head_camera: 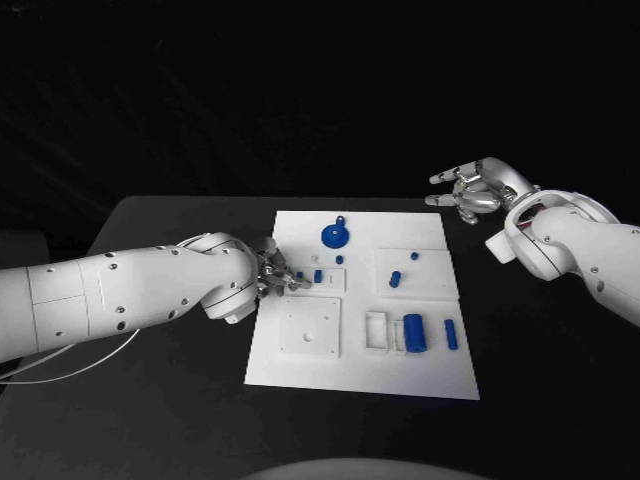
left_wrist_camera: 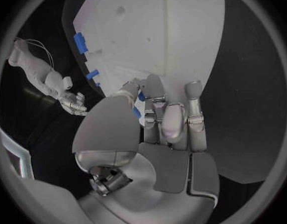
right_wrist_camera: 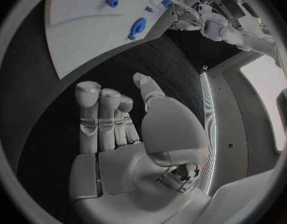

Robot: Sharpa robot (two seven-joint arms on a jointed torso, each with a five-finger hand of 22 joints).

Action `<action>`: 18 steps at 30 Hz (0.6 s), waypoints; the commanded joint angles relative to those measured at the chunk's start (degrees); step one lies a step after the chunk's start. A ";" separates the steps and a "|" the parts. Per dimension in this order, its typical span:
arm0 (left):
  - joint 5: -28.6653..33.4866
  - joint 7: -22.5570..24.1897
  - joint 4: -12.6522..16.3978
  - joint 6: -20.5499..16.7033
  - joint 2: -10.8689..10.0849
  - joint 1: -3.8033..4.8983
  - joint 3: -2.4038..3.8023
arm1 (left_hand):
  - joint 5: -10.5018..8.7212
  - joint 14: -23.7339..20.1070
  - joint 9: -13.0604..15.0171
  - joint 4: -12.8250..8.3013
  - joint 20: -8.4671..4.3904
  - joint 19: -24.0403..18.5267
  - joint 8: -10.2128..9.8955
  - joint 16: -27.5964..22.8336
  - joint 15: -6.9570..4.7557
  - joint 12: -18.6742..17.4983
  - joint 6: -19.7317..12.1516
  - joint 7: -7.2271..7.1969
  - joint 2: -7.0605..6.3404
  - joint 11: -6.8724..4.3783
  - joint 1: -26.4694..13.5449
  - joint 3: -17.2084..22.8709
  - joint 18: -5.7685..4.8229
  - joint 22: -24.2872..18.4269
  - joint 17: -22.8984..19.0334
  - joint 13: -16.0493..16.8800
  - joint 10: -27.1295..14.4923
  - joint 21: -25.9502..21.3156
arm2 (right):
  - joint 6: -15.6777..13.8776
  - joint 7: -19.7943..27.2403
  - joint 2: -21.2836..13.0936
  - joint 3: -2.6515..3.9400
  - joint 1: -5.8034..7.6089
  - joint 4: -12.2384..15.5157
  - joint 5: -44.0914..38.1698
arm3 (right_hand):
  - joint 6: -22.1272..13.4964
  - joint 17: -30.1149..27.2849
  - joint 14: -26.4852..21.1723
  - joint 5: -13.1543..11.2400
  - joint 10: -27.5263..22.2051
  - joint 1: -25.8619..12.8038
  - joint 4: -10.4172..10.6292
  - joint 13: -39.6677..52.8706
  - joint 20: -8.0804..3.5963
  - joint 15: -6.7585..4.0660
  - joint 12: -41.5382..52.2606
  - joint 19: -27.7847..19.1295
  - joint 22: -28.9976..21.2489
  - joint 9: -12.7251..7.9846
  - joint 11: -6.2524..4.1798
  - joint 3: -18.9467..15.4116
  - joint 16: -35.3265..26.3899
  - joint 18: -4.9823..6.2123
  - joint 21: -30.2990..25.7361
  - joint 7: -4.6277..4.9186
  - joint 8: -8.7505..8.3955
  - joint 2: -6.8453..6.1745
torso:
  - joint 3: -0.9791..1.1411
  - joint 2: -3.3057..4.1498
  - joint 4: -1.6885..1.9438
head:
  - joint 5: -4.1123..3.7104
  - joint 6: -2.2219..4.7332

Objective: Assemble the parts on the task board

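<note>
Currently the left hand [head_camera: 274, 272] sits at the left edge of the task board [head_camera: 363, 375], frame centre, fingers curled around a small blue part [left_wrist_camera: 137, 112]; whether it actually grips the part cannot be told. The right hand [head_camera: 472, 190] hovers above the black table [head_camera: 162, 225] at upper right, fingers loosely spread, holding nothing. Other blue parts [head_camera: 414, 332] lie on the board.

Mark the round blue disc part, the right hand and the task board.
round blue disc part [head_camera: 335, 237], head view, disc face.
right hand [head_camera: 474, 189], head view, palm.
task board [head_camera: 421, 380], head view, bare near corner.
</note>
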 commanded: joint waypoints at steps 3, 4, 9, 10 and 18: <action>0.17 0.49 0.33 1.21 -0.10 -0.02 0.01 | -0.20 0.15 -0.05 -0.31 -0.10 0.06 -0.12 -0.21 -0.26 -0.41 0.12 0.27 -0.38 -0.06 0.41 -0.39 -0.02 0.91 -0.09 -0.07 2.97 -0.42 | 0.45 0.38 0.02 0.03 -0.08 0.03 -0.27 | 0.26 -0.04 0.09 0.37 -0.10 -0.29 0.04 -0.05 -0.43 -0.27 -0.20 2.95 -0.04 0.07 -0.28 0.23 -0.32 0.90 -0.30 0.12 0.14 -0.20 | -0.04 -0.01 0.01 | 0.05 0.07; 0.17 0.50 0.37 1.24 -0.14 -0.02 0.01 | -0.25 0.13 -0.11 -0.58 -0.04 0.06 -0.12 -0.31 -0.27 -0.50 0.09 0.28 -0.32 -0.05 0.42 -0.55 0.03 0.90 -0.21 -0.11 2.97 -0.49 | 0.45 0.38 0.03 0.03 -0.08 0.03 -0.27 | 0.26 -0.04 0.09 0.37 -0.10 -0.29 0.04 -0.05 -0.43 -0.27 -0.20 2.95 -0.04 0.07 -0.28 0.23 -0.32 0.90 -0.30 0.12 0.14 -0.20 | -0.03 -0.01 0.01 | 0.05 0.08; 0.17 0.53 0.62 1.40 -0.42 -0.02 0.01 | -0.44 0.12 -0.16 -1.14 -0.01 0.05 -0.13 -0.37 -0.27 -0.51 0.04 0.31 -0.43 -0.04 0.76 -0.73 0.06 0.90 -0.25 -0.13 2.97 -0.57 | 0.46 0.38 0.02 0.03 -0.11 0.03 -0.27 | 0.26 -0.04 0.09 0.37 -0.10 -0.29 0.04 -0.05 -0.43 -0.27 -0.20 2.95 -0.04 0.07 -0.28 0.23 -0.32 0.90 -0.30 0.12 0.14 -0.20 | -0.03 0.00 0.03 | 0.09 0.12; 0.17 0.57 0.71 1.44 -0.50 -0.02 0.01 | -0.46 0.14 -0.16 -1.22 -0.01 0.06 -0.13 -0.35 -0.26 -0.51 0.02 0.30 -0.49 -0.04 0.81 -0.76 0.06 0.90 -0.21 -0.13 2.97 -0.57 | 0.46 0.38 0.03 0.03 -0.12 0.03 -0.27 | 0.26 -0.04 0.09 0.37 -0.10 -0.29 0.04 -0.05 -0.43 -0.27 -0.20 2.95 -0.04 0.07 -0.28 0.23 -0.32 0.90 -0.30 0.12 0.14 -0.20 | 0.00 0.00 0.03 | 0.08 0.11; 0.31 1.00 1.65 1.58 -1.38 -0.02 0.02 | -1.35 -0.03 -1.18 -2.61 -0.29 0.02 -0.18 -1.20 -0.26 -1.21 -0.80 0.59 -0.98 0.08 0.92 -2.67 -0.14 0.82 -1.29 -0.40 2.99 -1.18 | 0.45 0.39 0.01 0.03 -0.19 0.02 -0.27 | 0.26 -0.04 0.09 0.37 -0.10 -0.29 0.04 -0.05 -0.43 -0.27 -0.20 2.95 -0.04 0.07 -0.28 0.23 -0.32 0.90 -0.30 0.12 0.14 -0.20 | -0.01 -0.01 -0.02 | 0.04 0.09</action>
